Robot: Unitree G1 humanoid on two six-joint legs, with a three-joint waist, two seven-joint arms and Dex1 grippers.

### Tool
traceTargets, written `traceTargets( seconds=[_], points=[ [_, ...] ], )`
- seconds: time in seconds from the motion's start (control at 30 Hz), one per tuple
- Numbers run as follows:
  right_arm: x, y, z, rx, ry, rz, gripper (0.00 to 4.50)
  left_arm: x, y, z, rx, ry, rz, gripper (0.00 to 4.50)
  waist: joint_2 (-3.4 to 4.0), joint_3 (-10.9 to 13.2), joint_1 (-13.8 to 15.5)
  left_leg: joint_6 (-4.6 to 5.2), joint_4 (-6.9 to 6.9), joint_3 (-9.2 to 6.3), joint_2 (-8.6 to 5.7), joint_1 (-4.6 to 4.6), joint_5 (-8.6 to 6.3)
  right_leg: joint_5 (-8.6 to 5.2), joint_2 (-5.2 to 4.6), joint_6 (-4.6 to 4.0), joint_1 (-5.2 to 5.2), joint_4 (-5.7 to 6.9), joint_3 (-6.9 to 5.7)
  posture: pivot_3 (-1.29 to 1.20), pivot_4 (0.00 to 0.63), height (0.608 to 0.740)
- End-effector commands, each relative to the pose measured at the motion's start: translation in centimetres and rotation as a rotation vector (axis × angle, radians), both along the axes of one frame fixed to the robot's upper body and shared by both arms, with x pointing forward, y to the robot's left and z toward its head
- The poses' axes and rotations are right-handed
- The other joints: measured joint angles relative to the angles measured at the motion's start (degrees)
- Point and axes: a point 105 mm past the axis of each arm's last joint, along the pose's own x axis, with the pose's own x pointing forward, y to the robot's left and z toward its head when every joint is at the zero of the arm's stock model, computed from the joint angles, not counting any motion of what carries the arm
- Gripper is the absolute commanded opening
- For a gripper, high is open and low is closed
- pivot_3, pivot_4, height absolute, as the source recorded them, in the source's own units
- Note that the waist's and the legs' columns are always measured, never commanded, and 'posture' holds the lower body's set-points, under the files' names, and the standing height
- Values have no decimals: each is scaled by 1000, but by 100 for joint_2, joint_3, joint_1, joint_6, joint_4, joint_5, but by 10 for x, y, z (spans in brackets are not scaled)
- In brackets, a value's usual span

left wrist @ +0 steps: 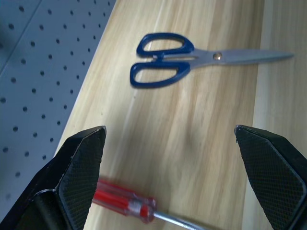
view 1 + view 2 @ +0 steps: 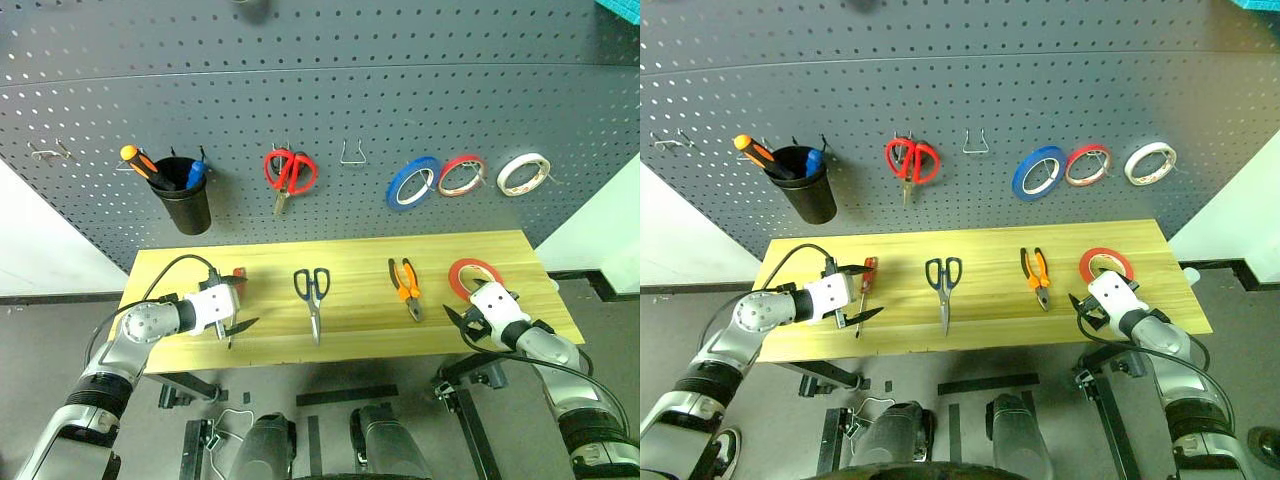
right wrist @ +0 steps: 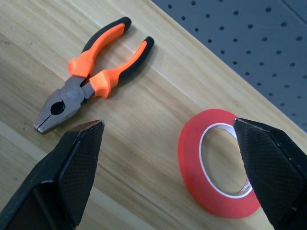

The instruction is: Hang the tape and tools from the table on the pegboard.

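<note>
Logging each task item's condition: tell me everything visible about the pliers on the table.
The pliers have dark, worn-looking metal jaws that stand shut, with a round hole behind the tips, and orange handles with black grips, slightly spread. They lie flat on the light wood table, jaws toward the robot and handles toward the pegboard, between the blue-handled scissors and the red tape. Nothing touches them but the tabletop; the right tool is open nearby, clear of them.

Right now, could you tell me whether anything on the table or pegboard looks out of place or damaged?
Nothing stands out. The screwdriver, scissors, pliers and red tape lie flat and intact on the table; the pegboard items hang neatly.
</note>
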Motion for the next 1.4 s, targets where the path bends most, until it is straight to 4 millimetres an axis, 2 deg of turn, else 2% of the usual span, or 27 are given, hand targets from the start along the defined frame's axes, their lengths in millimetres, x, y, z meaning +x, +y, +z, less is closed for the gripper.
traceTargets(
  seconds=[0.03, 0.13, 0.27, 0.43, 0.6, 0.77, 0.9, 1.0, 1.4],
  points=[
    [12, 2, 10, -36, -29, 17, 4500, 3, -9, 18, -68, -26, -13, 4476, -5, 57, -42, 0, 1, 0, 0, 0, 0, 1, -2, 0, 0, 0, 0, 61, 211, 740],
    [19, 8, 7, -50, -7, 39, 4500, 3, -14, 23, -43, -60, -56, 4476, -14, 109, -107, 0, 3, 0, -1, -2, 0, 2, -5, -1, -1, 1, -1, 64, 217, 740],
    [43, 10, 10, -14, 19, -34, 4500, -2, -14, 15, -33, -39, -64, 4476, -13, 176, -140, 0, -2, 1, 2, -14, 0, 5, -4, -4, -19, 3, -1, 73, 234, 740],
    [59, 14, 22, 7, 11, -35, 4500, -10, -14, 9, -29, -16, -69, 4476, -6, 197, -104, -1, 0, 0, 4, -99, 1, 10, -7, -9, -110, 14, -5, 80, 241, 740],
    [65, 12, 26, -27, 28, -22, 4500, -17, -15, 4, -23, -2, -69, 4476, 1, 204, -77, -2, 7, -9, 1, -172, 1, 11, -21, -9, -167, 12, -19, 83, 249, 740],
    [71, 3, 37, -11, 11, -63, 4500, -20, -16, 2, -20, 4, -66, 4476, 0, 226, -93, -2, 7, -8, -4, -176, 1, 11, -29, -8, -170, 9, -19, 81, 246, 740],
    [77, -12, 48, -35, -29, -159, 4500, -22, -16, -1, -13, 10, -67, 4476, 3, 228, -106, -2, 7, -8, -3, -174, 1, 11, -28, -8, -170, 13, -21, 82, 243, 740],
    [80, -14, 54, 10, -51, -211, 4500, -22, -16, -1, -11, 11, -68, 4476, 3, 229, -105, -2, 7, -9, -3, -175, 1, 11, -28, -9, -171, 12, -21, 84, 244, 740],
    [71, -5, 37, 65, 49, -232, 4500, -27, -13, -2, -5, 14, -62, 4476, 5, 243, -105, -2, 5, -9, -3, -177, 1, 11, -29, -8, -171, 9, -21, 89, 252, 740]
  ],
)
